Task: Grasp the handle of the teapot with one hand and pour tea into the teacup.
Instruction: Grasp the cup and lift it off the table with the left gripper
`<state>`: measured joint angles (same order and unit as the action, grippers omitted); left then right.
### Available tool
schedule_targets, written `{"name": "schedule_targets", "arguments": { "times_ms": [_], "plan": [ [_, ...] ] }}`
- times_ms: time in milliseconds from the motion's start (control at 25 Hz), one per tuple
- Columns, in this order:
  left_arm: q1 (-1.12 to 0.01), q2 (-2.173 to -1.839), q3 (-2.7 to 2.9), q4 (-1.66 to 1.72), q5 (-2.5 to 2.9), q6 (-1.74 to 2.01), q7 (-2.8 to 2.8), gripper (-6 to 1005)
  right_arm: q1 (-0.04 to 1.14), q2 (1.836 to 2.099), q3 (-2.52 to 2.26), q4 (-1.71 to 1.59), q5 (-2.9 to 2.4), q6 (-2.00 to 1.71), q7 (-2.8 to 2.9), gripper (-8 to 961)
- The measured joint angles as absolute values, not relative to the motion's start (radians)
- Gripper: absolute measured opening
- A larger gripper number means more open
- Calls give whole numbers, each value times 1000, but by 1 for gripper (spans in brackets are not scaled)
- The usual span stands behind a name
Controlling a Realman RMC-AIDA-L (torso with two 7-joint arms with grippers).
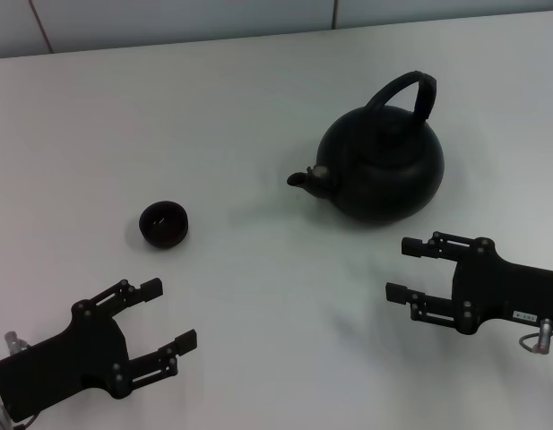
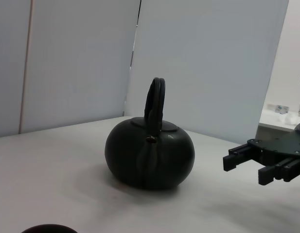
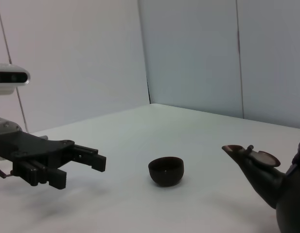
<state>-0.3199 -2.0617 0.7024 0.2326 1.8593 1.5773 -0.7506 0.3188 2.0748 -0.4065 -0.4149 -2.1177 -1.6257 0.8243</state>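
1. The left gripper (image 1: 166, 313) hovers low over the table (image 1: 258, 98), well to the left of the teapot (image 1: 382, 170) and nearer the robot than it. Its fingers are spread wide and hold nothing; it looks parked, leaving the work to the other arm.
2. The cup (image 1: 163, 223) sits upright left of the teapot, well apart from it, with nothing touching it. The spout (image 1: 303, 178) points toward it, so a pour should need a carry across and a tilt.
3. The teapot stands upright on the table, lid on. Its handle (image 1: 407, 92) arches over the top, free all round, which leaves room for fingers to close across it.
4. The right gripper (image 1: 407, 269) hangs just in front of the teapot, on the robot's side, apart from it. Its fingers gape, empty, aimed leftward and below the handle. The grasp is not yet begun; it would need to rise and reach over the pot.
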Motion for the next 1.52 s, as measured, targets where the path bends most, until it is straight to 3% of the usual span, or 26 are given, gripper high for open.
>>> {"name": "schedule_targets", "arguments": {
  "times_ms": [1520],
  "plan": [
    [-335, -2071, 520, 158, 1679, 1491, -651, 830, 331, 2077, -403, -414, -2112, -1621, 793, 669]
  ]
}}
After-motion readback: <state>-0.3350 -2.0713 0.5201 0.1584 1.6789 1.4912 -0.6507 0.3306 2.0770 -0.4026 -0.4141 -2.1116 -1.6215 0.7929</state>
